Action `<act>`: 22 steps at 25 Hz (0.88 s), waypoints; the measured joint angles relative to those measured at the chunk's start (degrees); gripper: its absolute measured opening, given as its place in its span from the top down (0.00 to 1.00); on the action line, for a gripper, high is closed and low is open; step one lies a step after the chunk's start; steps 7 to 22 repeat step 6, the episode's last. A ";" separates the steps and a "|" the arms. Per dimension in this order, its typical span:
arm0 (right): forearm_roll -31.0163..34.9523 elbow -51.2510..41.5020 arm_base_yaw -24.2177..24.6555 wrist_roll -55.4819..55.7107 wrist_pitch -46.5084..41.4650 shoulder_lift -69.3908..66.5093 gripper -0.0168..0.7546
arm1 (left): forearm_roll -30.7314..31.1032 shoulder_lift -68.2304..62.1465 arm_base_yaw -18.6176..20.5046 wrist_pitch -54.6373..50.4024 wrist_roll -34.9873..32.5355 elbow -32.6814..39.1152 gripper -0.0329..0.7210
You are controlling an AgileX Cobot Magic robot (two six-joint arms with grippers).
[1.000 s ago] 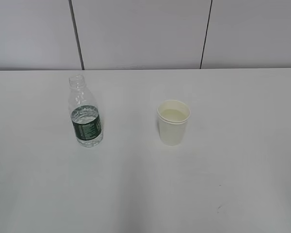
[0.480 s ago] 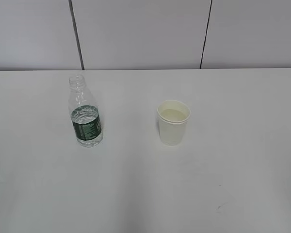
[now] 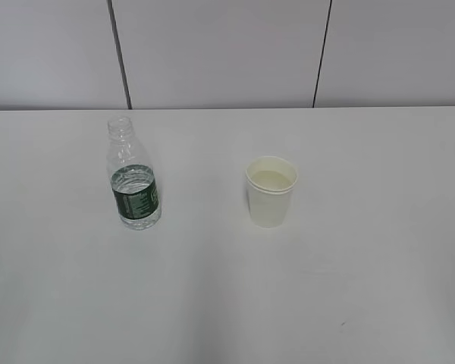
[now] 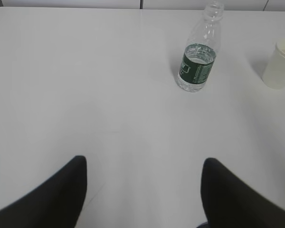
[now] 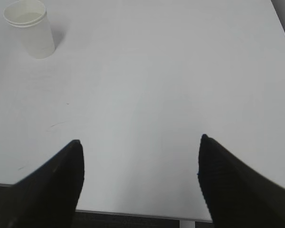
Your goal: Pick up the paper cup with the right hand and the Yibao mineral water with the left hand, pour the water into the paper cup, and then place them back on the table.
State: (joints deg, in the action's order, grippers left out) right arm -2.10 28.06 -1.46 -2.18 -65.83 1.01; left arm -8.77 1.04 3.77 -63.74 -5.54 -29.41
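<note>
Two things stand on the table in the exterior view: the bottle upright on the left, uncapped and holding water up to about the top of its green label, and the cup upright to its right, well apart from it, with what looks like pale liquid inside. Neither arm shows in this view. From the left wrist, the left gripper hangs over bare table with its fingers spread wide and nothing between them; the bottle stands far ahead and a little to the right, and the cup sits at the right edge of that picture. From the right wrist, the right gripper is likewise spread wide and empty above the near edge of the table, with the cup far ahead at the upper left, its rim slightly out of round. Judging by how things lie, either the pour and the setting-down are already done and the arms are clear, or nothing is begun and the cup came part filled; the pictures alone do not settle which. If nothing is done, both grasps, the pour and the return are all left.
</note>
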 joint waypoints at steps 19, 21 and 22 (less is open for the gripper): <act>0.00 0.00 0.00 0.00 0.00 0.00 0.22 | 0.00 0.00 0.00 0.00 0.00 0.00 0.34; 0.00 0.00 0.00 0.00 0.00 0.00 0.22 | 0.00 0.00 0.00 0.00 0.00 0.00 0.34; 0.00 0.00 0.00 0.00 0.00 0.00 0.22 | 0.00 0.00 0.00 0.00 0.00 0.00 0.34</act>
